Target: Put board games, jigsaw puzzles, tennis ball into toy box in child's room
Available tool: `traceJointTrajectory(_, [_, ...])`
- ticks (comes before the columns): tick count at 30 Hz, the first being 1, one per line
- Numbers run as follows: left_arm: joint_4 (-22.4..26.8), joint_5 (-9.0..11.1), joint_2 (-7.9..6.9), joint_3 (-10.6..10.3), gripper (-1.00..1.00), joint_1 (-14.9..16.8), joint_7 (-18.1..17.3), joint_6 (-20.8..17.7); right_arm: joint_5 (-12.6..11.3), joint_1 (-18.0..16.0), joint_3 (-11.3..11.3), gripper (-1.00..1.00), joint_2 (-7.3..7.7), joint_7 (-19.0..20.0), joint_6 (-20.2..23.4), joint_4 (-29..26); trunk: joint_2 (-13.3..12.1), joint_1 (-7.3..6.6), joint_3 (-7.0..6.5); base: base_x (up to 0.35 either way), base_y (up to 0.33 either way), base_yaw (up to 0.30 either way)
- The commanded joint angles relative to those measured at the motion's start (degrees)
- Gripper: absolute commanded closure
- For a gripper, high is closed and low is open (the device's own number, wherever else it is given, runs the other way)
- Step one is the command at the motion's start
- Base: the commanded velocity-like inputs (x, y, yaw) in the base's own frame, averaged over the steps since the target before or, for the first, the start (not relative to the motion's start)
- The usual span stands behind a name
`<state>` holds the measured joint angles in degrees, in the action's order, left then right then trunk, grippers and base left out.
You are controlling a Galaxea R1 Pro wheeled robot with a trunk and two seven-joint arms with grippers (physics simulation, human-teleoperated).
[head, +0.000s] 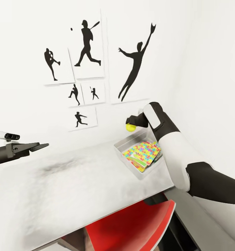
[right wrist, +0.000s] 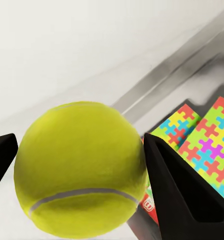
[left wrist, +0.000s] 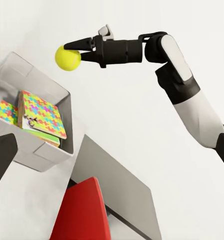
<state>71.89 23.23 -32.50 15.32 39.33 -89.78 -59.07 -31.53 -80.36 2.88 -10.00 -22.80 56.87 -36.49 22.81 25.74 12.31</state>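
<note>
My right gripper [head: 130, 124] is shut on the yellow-green tennis ball [head: 131, 128], holding it in the air just above the far left corner of the toy box [head: 119, 147]. The ball [right wrist: 79, 167] sits between both black fingers [right wrist: 176, 195]. The left wrist view shows the same grip [left wrist: 71, 50] on the ball [left wrist: 68, 57]. In the pale grey box [left wrist: 47, 150] lie two jigsaw puzzles [head: 142, 153] on a stack; green and red edges [head: 140, 165] of flat boxes peek out beneath. My left gripper [head: 40, 146] hovers open over the table's [head: 61, 184] left side. The bed is out of view.
A red chair [head: 131, 226] is tucked under the table's front edge. The lower dark grey side unit [left wrist: 116, 185] joins the table on the right. Black baseball silhouettes [head: 88, 43] hang on the white wall close behind the table.
</note>
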Motion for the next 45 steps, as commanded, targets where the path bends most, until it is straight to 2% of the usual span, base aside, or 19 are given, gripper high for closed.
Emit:
traceJointTrajectory(1, [0.0,0.0,-0.02,0.0,-1.00,0.0,-0.2,-0.6,-0.5,-0.1,0.1,1.00,0.00,-0.6,0.1,-0.1,0.1,0.04,0.12,0.133,0.046,0.000])
traceJointTrajectory(12, [0.7,0.0,0.07,-0.1,-1.00,0.0,-0.2,-0.7,-0.6,-0.1,0.0,1.00,0.00,-0.6,0.3,-0.2,0.1,0.04,0.12,0.132,-0.029,0.000])
traceJointTrajectory(24, [3.1,-0.6,0.08,-0.2,-1.00,-0.8,-0.2,-0.2,-0.8,-0.1,0.1,1.00,0.00,-0.7,0.4,-0.2,0.1,0.04,0.17,0.008,-0.008,0.000])
traceJointTrajectory(45, [3.2,-0.1,0.07,0.3,-1.00,-0.8,-0.2,-0.2,-0.5,-0.1,0.1,1.00,0.20,-0.6,0.2,0.5,0.1,0.04,2.01,0.000,0.000,0.033])
